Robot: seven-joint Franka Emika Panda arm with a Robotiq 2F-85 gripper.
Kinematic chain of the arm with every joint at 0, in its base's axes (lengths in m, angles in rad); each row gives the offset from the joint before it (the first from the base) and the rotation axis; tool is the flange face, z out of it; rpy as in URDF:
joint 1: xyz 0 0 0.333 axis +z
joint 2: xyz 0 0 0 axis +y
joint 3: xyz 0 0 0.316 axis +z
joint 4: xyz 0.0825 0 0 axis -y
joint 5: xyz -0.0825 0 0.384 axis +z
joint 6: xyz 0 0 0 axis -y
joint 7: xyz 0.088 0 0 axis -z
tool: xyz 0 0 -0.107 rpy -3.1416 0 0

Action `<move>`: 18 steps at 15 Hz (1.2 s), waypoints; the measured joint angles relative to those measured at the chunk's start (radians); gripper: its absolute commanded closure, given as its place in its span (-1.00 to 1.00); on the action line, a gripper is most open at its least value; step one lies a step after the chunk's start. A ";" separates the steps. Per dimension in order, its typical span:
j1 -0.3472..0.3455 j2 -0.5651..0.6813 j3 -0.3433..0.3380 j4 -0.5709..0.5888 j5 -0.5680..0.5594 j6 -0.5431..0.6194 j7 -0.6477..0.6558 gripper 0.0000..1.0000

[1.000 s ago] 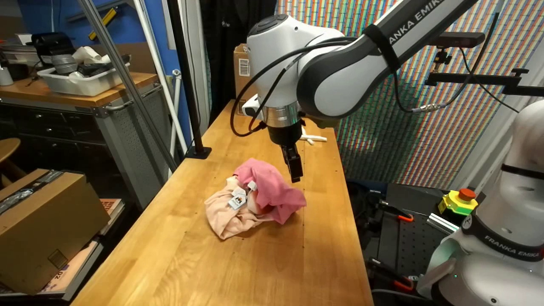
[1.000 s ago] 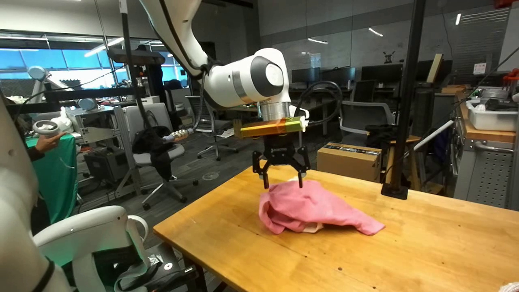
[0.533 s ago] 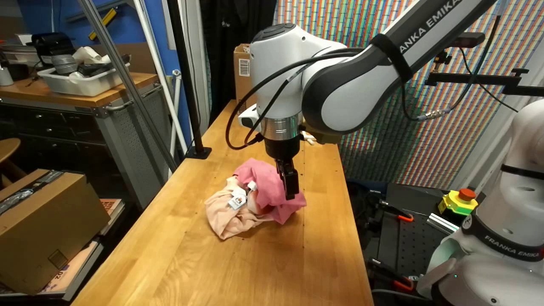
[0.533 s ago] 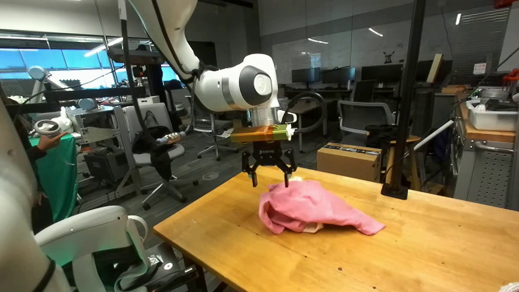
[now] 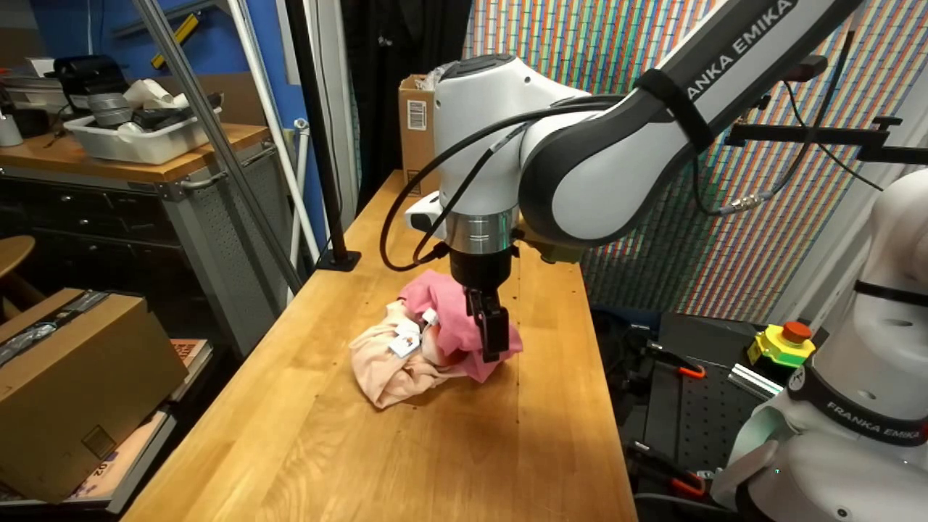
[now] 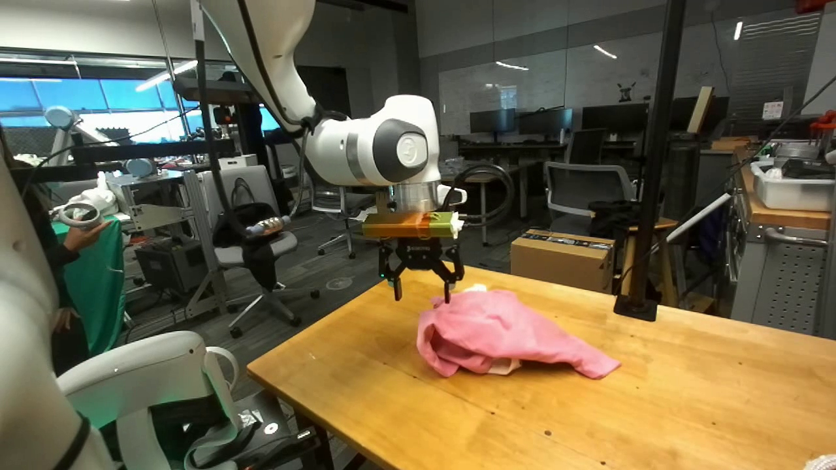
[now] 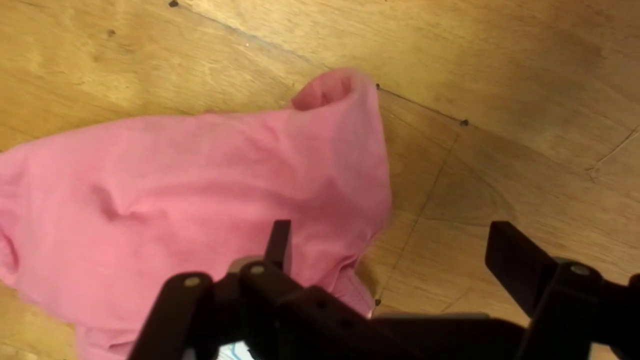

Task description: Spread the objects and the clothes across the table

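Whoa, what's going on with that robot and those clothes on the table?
A robot arm has its open gripper hanging at the edge of the pink cloth, partly over the cloth and partly over bare table. It isn't holding anything. The pink cloth lies bunched up with a cream cloth in one heap, so they aren't spread out across the table yet. Maybe the robot will grab the pink one next.
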 measured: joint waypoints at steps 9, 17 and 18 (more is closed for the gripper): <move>-0.008 0.046 -0.048 -0.027 -0.198 0.068 0.107 -1.00; -0.003 0.089 -0.067 -0.027 -0.464 0.071 0.329 -1.00; -0.002 0.095 -0.067 -0.027 -0.477 0.071 0.346 -1.00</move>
